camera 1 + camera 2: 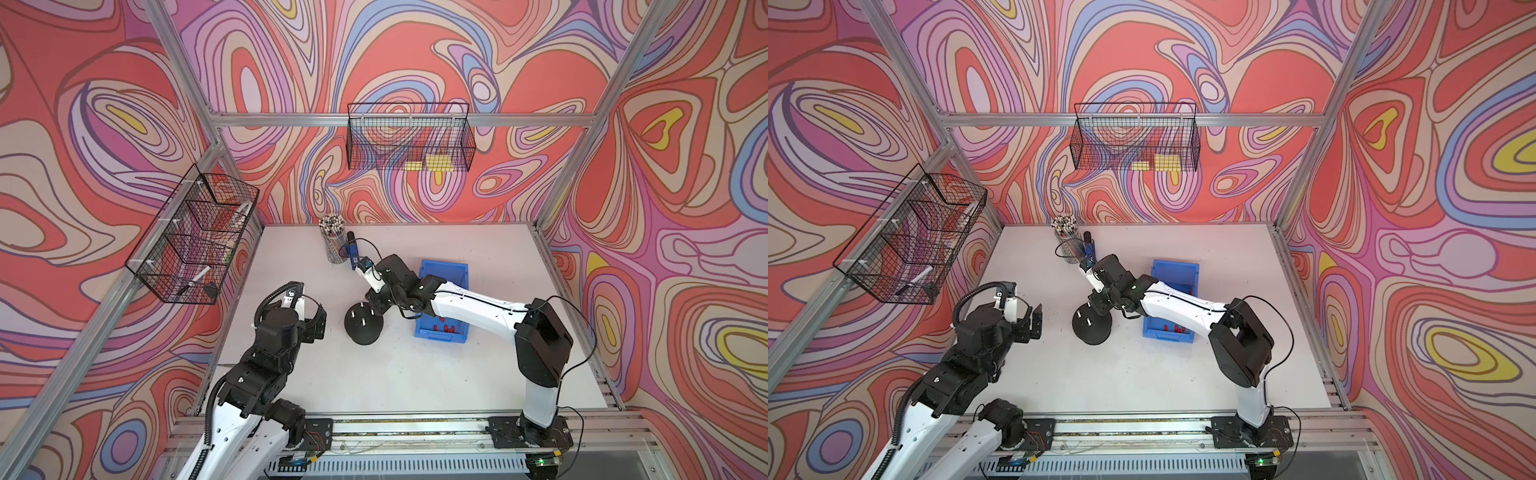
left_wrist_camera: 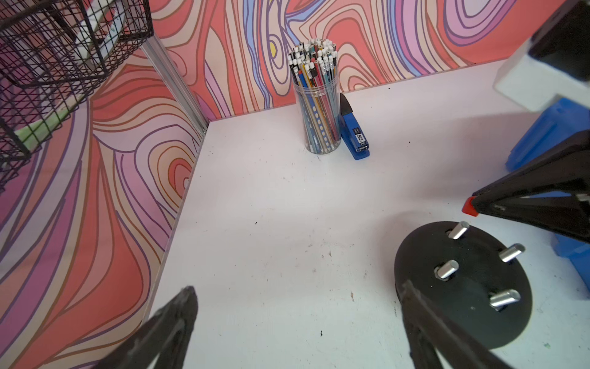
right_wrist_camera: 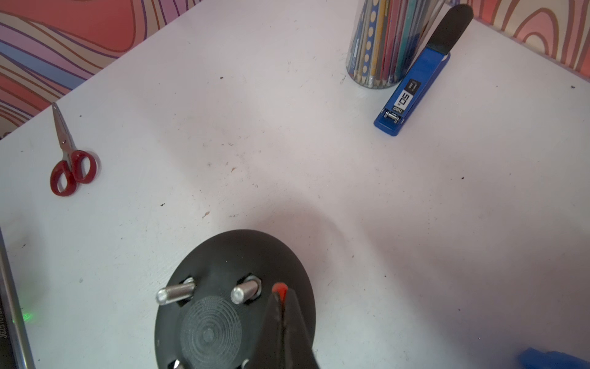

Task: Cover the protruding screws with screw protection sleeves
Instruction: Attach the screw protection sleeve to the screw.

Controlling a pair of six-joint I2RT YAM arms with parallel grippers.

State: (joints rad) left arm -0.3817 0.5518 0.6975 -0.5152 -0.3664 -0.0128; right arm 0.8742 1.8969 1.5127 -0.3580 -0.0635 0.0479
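Protruding screws (image 2: 446,269): four, all bare, mounted upright on black base (image 1: 361,334) at centre frame in both top views; none covered yet.

Left jaws: spread wide, empty, held left of base.

Right jaws: pinched on one red sleeve (image 2: 468,206), held just beside a screw, unseated.

Spare sleeves (image 1: 448,329): kept in blue bin (image 1: 440,337), right of centre.

Surface (image 1: 415,374): left open below base; bin edge lies near at right.

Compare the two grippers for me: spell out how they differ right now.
The left gripper is open and empty; the right gripper is shut on a red sleeve. The right gripper hovers at the black base, close to a screw; the left gripper stands off beside it. Both are black.
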